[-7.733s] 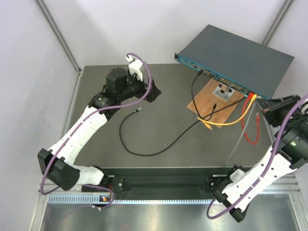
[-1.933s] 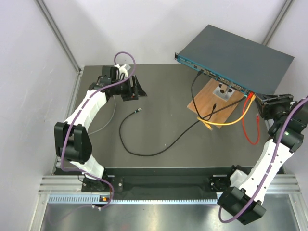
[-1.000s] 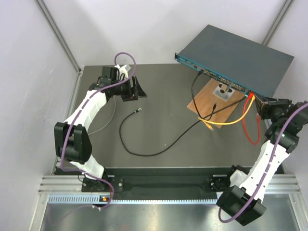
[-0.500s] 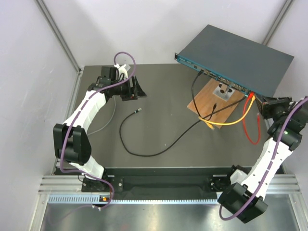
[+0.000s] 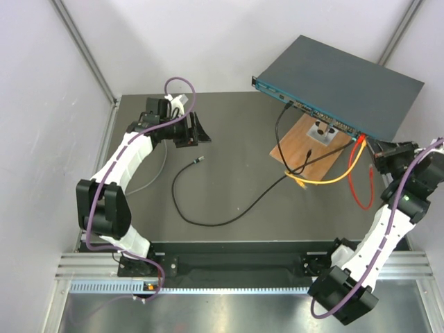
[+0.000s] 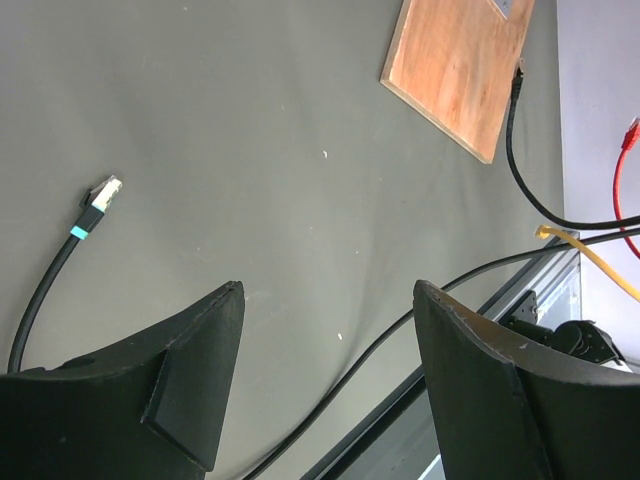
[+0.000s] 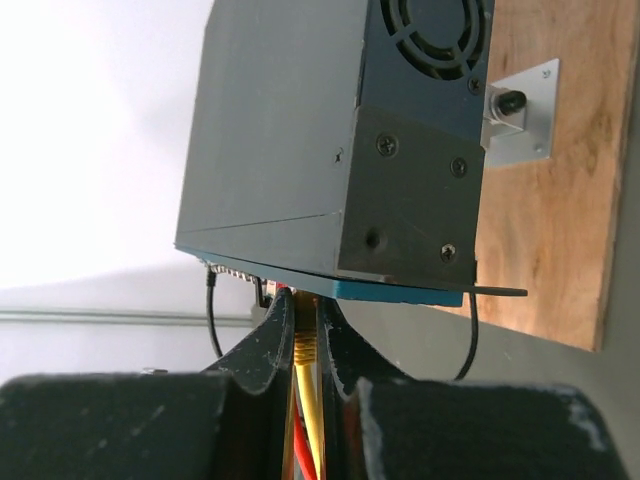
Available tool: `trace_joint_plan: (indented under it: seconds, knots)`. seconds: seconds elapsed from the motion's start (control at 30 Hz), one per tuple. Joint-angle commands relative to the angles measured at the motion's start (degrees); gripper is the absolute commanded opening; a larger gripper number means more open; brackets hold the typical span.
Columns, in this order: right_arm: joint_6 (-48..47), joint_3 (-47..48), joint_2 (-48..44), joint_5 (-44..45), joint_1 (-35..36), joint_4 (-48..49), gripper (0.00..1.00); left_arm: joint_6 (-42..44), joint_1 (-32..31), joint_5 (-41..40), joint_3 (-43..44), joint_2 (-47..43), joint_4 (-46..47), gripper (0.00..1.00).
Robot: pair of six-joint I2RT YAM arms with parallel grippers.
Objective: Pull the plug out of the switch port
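Gripping yellow plug (image 7: 305,349), right tool (image 7: 306,308), at switch (image 7: 290,140)

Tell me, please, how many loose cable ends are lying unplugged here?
4: a teal-banded black plug mid-table, a plain black plug at the wooden board, a yellow plug beside the board, a red plug far right. Others may be hidden.

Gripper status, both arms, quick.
Left gripper: open, holding nothing.
Right gripper: closed on the yellow plug at the switch.
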Motion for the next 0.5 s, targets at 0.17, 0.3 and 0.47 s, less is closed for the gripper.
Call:
trace_joint_plan:
  seconds: [0.17,0.3,0.47]
  knots:
    - [4.89,-3.96,-3.24,-5.88,-3.76,-7.74,0.0,0.95,-0.01,0.48,-0.13,-3.22,2.01,0.73]
    - [3.33,-5.46,-4.12,-8.24,-4.74,-8.56,0.0,1.3,0.08,0.39,-0.48,-3.57,2.01,0.73]
    - [1.45,-4.75,-4.38,-14.3,-5.09,-10.85,0.0,1.21,0.08,0.48,-0.22,-3.57,1.75,0.73]
